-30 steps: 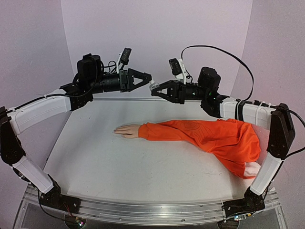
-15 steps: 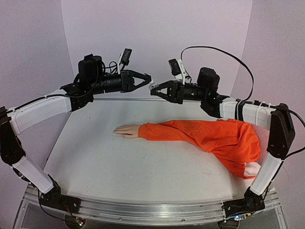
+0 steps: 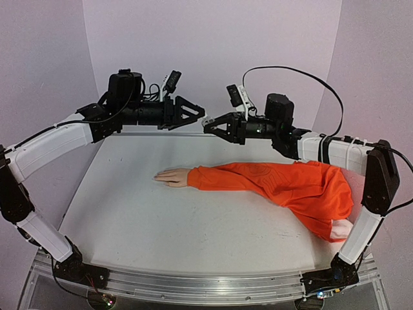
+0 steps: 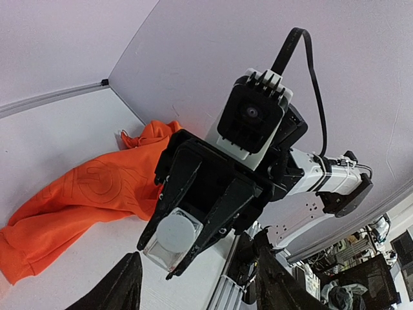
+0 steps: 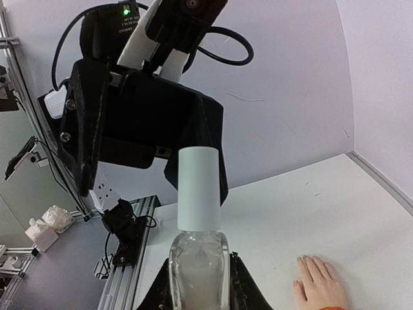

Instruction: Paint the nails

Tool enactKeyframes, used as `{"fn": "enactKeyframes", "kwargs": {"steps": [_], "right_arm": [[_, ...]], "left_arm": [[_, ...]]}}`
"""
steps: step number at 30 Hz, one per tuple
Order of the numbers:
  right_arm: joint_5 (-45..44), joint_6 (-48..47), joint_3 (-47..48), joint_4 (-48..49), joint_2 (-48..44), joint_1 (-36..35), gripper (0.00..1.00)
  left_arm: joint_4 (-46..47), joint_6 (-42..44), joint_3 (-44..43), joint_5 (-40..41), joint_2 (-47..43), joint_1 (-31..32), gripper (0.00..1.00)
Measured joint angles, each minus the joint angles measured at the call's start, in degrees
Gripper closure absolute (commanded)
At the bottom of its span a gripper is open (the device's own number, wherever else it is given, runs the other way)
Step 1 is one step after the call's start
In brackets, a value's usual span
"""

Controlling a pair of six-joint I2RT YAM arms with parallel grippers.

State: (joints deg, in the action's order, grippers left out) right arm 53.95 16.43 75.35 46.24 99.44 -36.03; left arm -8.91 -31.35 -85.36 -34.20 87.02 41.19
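Note:
My right gripper [image 3: 213,126] is shut on a small clear bottle [image 5: 197,274] with a white cap [image 5: 198,187] and holds it up in the air high above the table. My left gripper [image 3: 197,116] is open, and its tips face the cap from just to the left without touching it. In the left wrist view the bottle [image 4: 171,239] sits between the right gripper's black fingers, above my own fingertips [image 4: 124,287]. The pale mannequin hand [image 3: 171,175] lies flat on the table, sticking out of the orange sleeve [image 3: 271,179]. Its nails are too small to make out.
The orange sleeve runs right into a bunched garment [image 3: 326,206] near the right arm. The pale back wall [image 3: 213,51] stands well behind both grippers. An aluminium rail [image 3: 193,287] runs along the near edge of the table.
My left gripper has moved right and slightly down, closer to the bottle's cap. My right gripper has shifted a little left with the bottle. The hand and sleeve have not moved.

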Motion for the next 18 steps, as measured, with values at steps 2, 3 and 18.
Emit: {"fn": "enactKeyframes", "kwargs": {"steps": [2,3,18], "right_arm": [[0.0,-0.5,0.0,-0.5,0.0,0.0,1.0],[0.0,-0.7,0.0,-0.7,0.0,0.0,1.0],[0.9,-1.4,0.0,-1.5,0.0,-0.8,1.0]], "left_arm": [[-1.8,0.1,-0.7,0.0,0.0,0.0,0.43],[-2.4,0.2,-0.9,-0.1,0.0,0.0,0.44],[1.0,0.7,-1.6,-1.2,2.1,0.0,0.65]]}}
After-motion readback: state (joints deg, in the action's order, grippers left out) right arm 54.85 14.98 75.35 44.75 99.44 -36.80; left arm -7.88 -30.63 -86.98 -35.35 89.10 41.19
